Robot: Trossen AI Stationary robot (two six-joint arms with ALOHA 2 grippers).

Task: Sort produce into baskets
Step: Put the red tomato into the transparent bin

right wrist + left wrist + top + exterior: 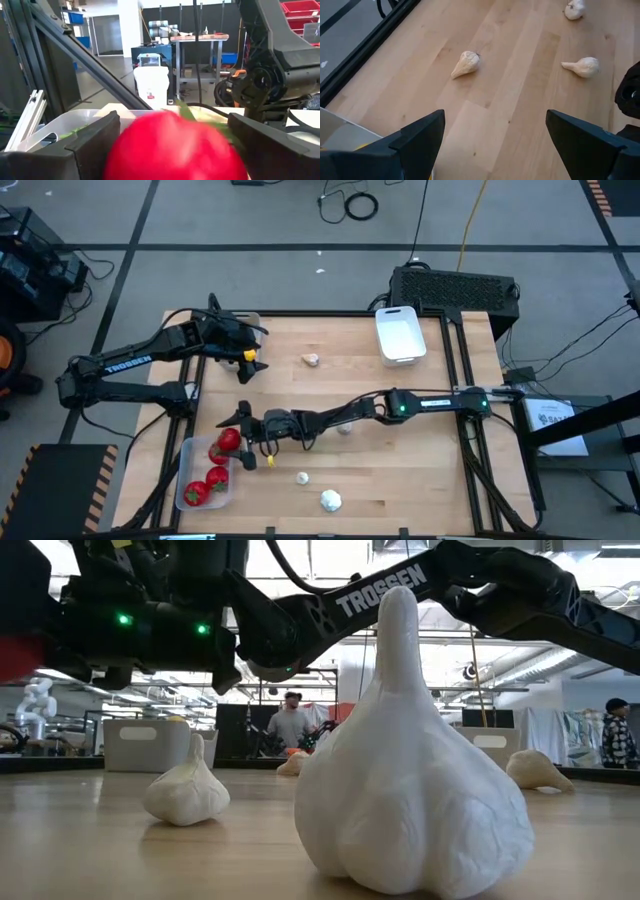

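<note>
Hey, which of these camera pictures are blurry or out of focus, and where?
Low view: the nearest garlic bulb looks large and fairly sharp; the room behind is a little soft. Right wrist view: the red piece between the right tool fingers is a close blur, while the room behind is sharp. Left wrist view: garlic bulbs on the table are sharp. High view: evenly lit.

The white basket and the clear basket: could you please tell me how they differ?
The white basket is opaque and holds no produce; the clear basket is see-through and holds red pieces. The white basket sits at the table's far right, the clear basket at its near left. Both are shallow, round-cornered rectangles.
</note>
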